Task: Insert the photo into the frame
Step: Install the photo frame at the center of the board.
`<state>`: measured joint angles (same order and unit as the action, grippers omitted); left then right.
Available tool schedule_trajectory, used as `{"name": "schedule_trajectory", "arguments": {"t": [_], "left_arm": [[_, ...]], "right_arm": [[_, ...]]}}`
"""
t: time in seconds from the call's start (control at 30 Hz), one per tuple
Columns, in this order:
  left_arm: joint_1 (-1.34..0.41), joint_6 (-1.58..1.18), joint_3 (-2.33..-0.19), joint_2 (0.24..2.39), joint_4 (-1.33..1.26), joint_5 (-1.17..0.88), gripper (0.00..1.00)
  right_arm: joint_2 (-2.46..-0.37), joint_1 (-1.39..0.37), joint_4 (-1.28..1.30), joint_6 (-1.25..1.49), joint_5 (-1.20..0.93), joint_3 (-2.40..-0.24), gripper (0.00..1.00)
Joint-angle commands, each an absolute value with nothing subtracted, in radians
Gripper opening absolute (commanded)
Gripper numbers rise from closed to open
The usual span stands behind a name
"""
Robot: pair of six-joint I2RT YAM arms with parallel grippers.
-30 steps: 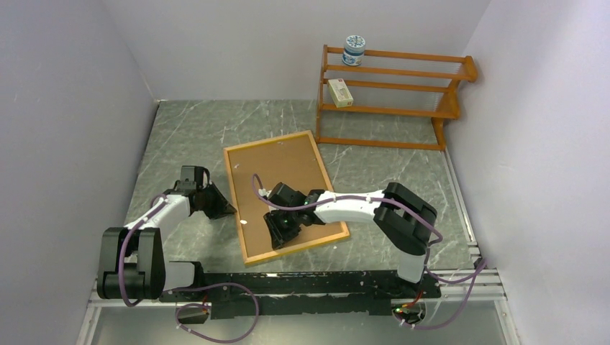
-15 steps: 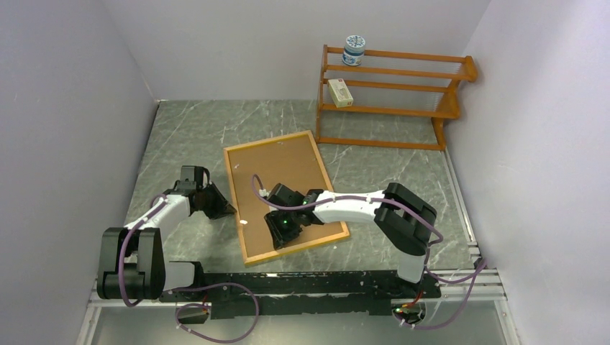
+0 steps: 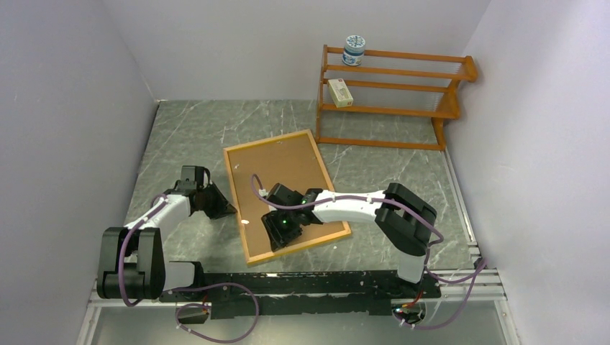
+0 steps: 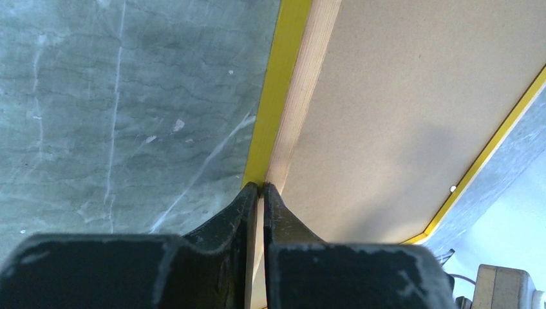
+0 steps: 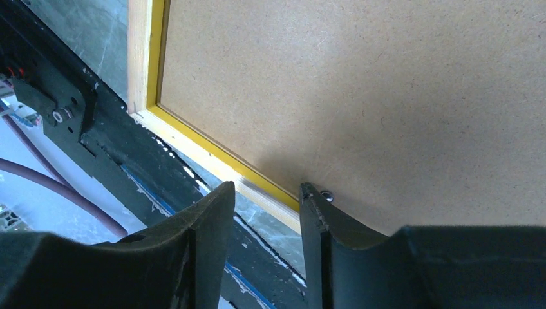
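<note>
The frame lies face down on the table, light wood up and its yellow edge showing. A brown backing board sits inside it. The photo is hidden. My left gripper is shut on the frame's left rail; in the left wrist view its closed fingertips rest on the rail. My right gripper is open just above the board's near end. Its jaws straddle the frame's near rail, and one fingertip is beside a small metal tab.
An orange-brown shelf rack stands at the back right with a jar and a small box on it. Pale grey walls close in left, back and right. The arms' black base rail runs along the near edge.
My right gripper has edged slightly left and nearer over the board's near end. The left gripper has not visibly moved, but the frame's near end has shifted slightly right.
</note>
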<state>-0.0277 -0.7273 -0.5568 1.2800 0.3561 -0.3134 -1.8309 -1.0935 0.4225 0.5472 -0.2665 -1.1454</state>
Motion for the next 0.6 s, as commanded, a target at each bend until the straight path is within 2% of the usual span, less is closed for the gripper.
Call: {"name": "schedule_trajectory", "arguments": {"t": [0.0,0.3,0.43,0.57], "left_arm": [[-0.032,-0.727,-0.56,1.305,0.379,-0.241,0.12],[-0.033,-0.727,-0.571,1.29,0.388,-0.246,0.15],[-0.032,-0.729,-0.583,1.264,0.397,-0.255,0.2],[-0.034,-0.73,-0.601,1.232,0.397,-0.256,0.33]], "right_arm": [[-1.832,-1.093,0.626,0.537,-0.184,-1.129,0.48],[-1.744,-1.088,0.66,0.574,-0.098,-1.15,0.54],[-1.7,-1.078,0.647,0.612,-0.026,-1.16,0.56],[-1.671,-1.062,0.629,0.64,0.055,-1.163,0.56]]}}
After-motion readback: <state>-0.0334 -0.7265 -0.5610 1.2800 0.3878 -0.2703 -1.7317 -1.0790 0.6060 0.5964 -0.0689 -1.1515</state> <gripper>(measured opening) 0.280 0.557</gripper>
